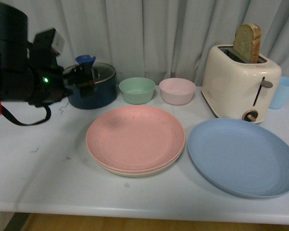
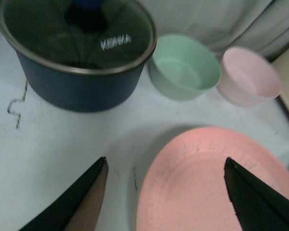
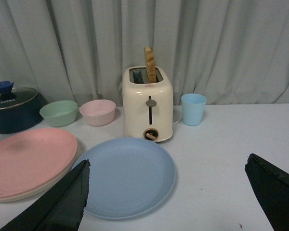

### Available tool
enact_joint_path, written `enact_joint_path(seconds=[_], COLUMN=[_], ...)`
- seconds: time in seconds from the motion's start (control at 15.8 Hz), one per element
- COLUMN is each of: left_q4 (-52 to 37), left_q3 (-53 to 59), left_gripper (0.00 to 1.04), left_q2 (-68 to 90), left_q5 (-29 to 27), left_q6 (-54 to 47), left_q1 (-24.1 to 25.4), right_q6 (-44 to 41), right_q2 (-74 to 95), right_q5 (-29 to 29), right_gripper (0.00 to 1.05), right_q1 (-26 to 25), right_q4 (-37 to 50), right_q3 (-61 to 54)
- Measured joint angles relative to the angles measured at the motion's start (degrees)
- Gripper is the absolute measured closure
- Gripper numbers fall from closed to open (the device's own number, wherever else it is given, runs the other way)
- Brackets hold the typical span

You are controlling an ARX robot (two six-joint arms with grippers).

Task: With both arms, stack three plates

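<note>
The pink plate (image 1: pixel 135 137) sits on the cream plate (image 1: pixel 130 172) in the middle of the desk (image 1: pixel 38 178), with only the cream rim showing beneath. The blue plate (image 1: pixel 243 156) lies alone at the stack's 3 o'clock, rims just beside each other — whether they touch I cannot tell. The left arm (image 1: pixel 19 62) hangs above the desk at the stack's 10 o'clock, by the dark pot (image 1: pixel 94 89). The left fingers (image 2: pixel 82 197) are spread wide, holding nothing. The right fingers (image 3: pixel 62 202) — also wide apart and empty — show the blue plate between them.

Grey curtain (image 1: pixel 159 33) behind white table (image 1: pixel 38 168)
</note>
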State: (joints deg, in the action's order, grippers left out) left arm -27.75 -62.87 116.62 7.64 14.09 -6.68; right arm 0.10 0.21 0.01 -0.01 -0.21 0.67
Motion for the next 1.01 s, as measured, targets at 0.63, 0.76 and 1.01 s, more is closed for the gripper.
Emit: enact_joint_path(seconds=[0.63, 0.76, 1.01], left_q4=[-27.6, -28.1, -26.8], left_q3=[35.7, 41.4, 50.7], left_gripper=[0.69, 0.91, 1.03], left_q2=[-34.4, -38.9, -49.3], left_q5=[-13.4, -12.0, -8.1], left_q6=[-12.9, -13.1, -13.2], left_q1=[1.5, 2.0, 6.3], right_q6=[0.0, 0.0, 0.0], right_q2=[0.0, 0.0, 0.0], right_q5=[0.0, 0.0, 0.0], right_gripper=[0.06, 0.06, 0.06], right_q1=[0.0, 0.0, 0.0], right_q4=[0.0, 0.0, 0.0], right_q3=[0.0, 0.0, 0.0])
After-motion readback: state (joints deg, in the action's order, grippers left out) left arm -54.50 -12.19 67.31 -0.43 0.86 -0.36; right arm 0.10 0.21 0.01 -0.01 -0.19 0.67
